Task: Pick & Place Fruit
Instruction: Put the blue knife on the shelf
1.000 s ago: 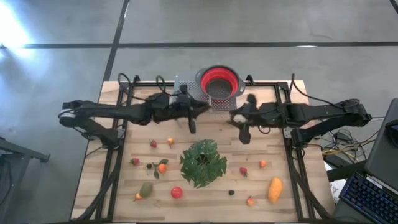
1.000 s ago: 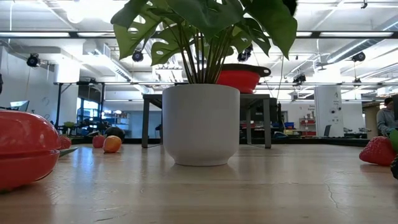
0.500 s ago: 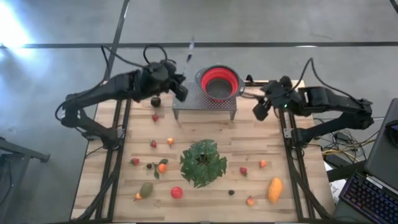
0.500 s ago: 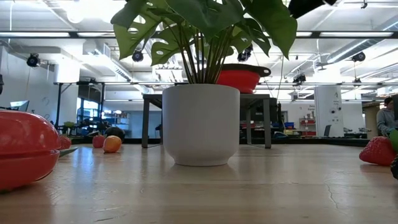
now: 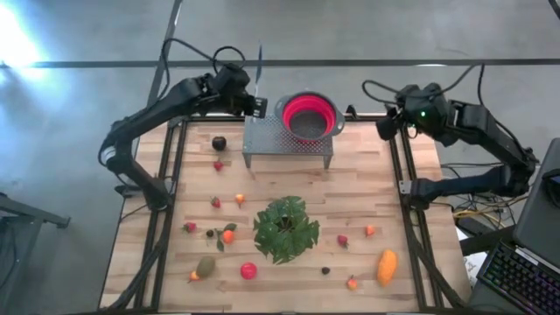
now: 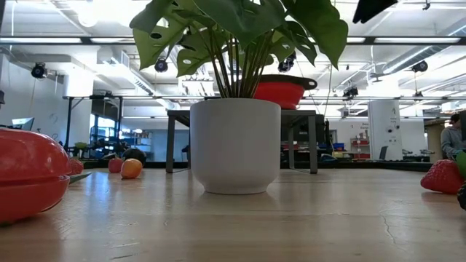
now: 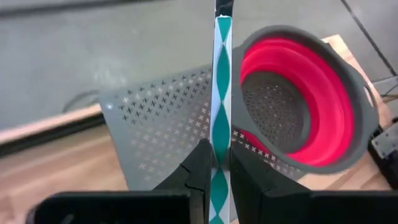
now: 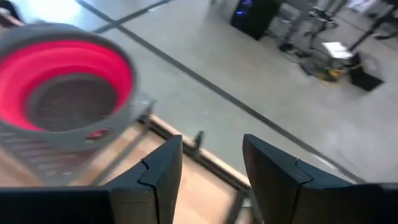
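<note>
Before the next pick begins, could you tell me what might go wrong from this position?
The left gripper is shut on a thin green-and-white strip, not fruit; it may have to drop it first. The plant stands mid-table among the fruit, so an arm reaching the red fruit could brush leaves. The right gripper, open, sits at the table's far edge, away from any fruit.

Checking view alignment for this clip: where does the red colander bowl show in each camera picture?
High view: red colander bowl sits on the perforated metal stand at the table's far edge.
Low view: bowl behind the white plant pot.
Left wrist view: bowl on the stand.
Right wrist view: bowl, blurred.
Shared landmark: the stand.
</note>
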